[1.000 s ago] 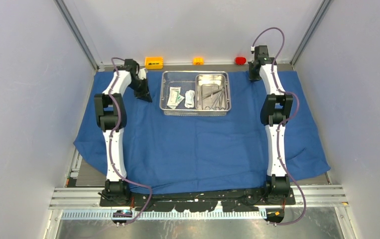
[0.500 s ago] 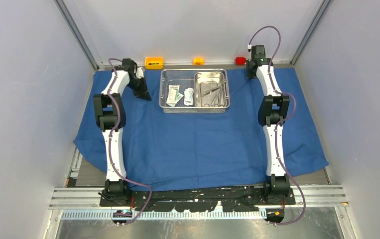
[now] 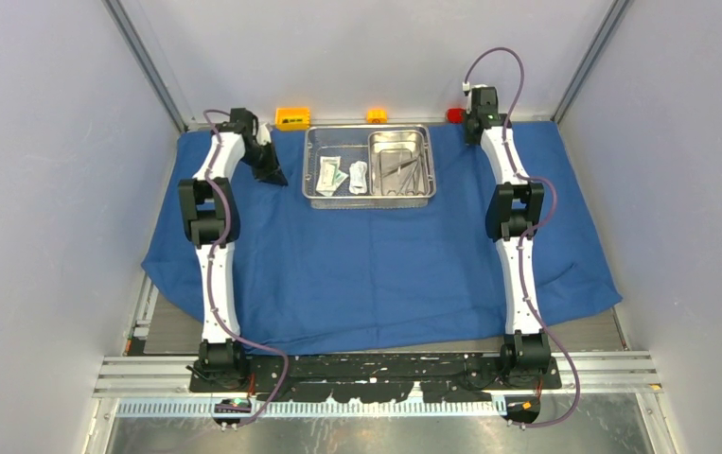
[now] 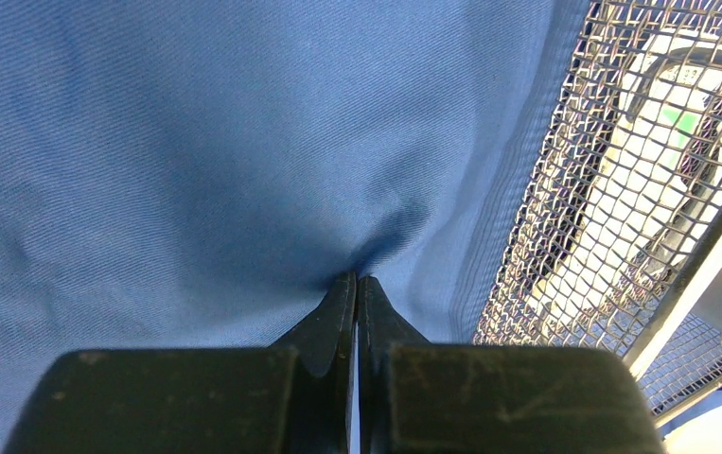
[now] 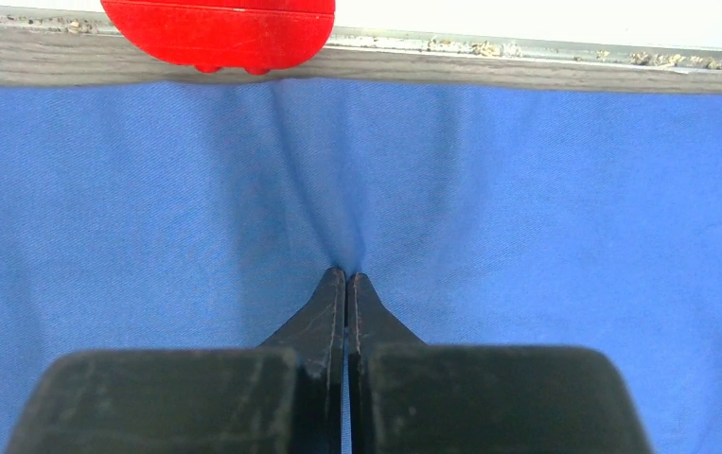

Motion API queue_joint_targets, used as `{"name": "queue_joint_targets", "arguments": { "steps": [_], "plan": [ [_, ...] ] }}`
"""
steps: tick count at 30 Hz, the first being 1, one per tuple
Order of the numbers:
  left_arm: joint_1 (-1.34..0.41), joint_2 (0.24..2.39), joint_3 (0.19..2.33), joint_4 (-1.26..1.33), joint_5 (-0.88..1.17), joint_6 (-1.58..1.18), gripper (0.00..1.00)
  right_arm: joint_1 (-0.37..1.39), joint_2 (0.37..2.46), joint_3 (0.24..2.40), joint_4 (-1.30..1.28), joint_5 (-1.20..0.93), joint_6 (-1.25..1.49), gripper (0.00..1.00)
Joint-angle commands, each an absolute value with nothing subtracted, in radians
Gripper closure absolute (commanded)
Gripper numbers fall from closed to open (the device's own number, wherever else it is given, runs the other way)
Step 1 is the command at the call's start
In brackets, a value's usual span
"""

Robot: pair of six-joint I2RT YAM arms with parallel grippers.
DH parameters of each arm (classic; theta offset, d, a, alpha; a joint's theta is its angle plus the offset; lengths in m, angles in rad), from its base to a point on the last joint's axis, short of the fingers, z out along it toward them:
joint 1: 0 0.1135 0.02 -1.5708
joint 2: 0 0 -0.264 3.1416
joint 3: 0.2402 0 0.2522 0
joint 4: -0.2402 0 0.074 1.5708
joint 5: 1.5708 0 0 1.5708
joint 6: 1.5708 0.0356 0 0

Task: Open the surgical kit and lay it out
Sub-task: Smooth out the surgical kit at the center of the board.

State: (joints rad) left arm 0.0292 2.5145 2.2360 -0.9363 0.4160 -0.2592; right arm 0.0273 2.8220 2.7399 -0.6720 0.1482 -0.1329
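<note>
Left gripper (image 4: 357, 281) pinches a puckered fold of the finely woven blue cloth wrap (image 4: 167, 151), its tapered black fingers pressed together. The steel mesh tray (image 4: 546, 236) stands just right of them, white-green packets (image 4: 660, 142) behind its wire grid. Right gripper (image 5: 347, 276) likewise pinches the cloth, a glossy rounded red block (image 5: 220, 26) ahead-left.

red block (image 5: 218, 33) cropped at top, pan instruments (image 3: 402, 176) indistinct

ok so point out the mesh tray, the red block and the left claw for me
mesh tray (image 4: 565, 189), left wrist view, on its mesh side wall
red block (image 5: 220, 28), right wrist view, middle of its visible face
left claw (image 4: 357, 277), left wrist view, between the closed fingertips pinching the blue cloth (image 4: 196, 142)
</note>
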Motion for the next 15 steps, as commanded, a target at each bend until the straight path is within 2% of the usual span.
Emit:
{"name": "queue_joint_targets", "arguments": {
  "steps": [1,15],
  "plan": [
    [0.071,2.581,2.261,-0.843,0.267,-0.235,1.0,0.0,2.833,2.785,-0.529,0.235,-0.173,1.0],
    [0.071,2.469,2.079,-0.78,0.253,-0.212,1.0,0.0,2.791,2.713,-0.572,0.194,-0.175,1.0]
  ]
}}
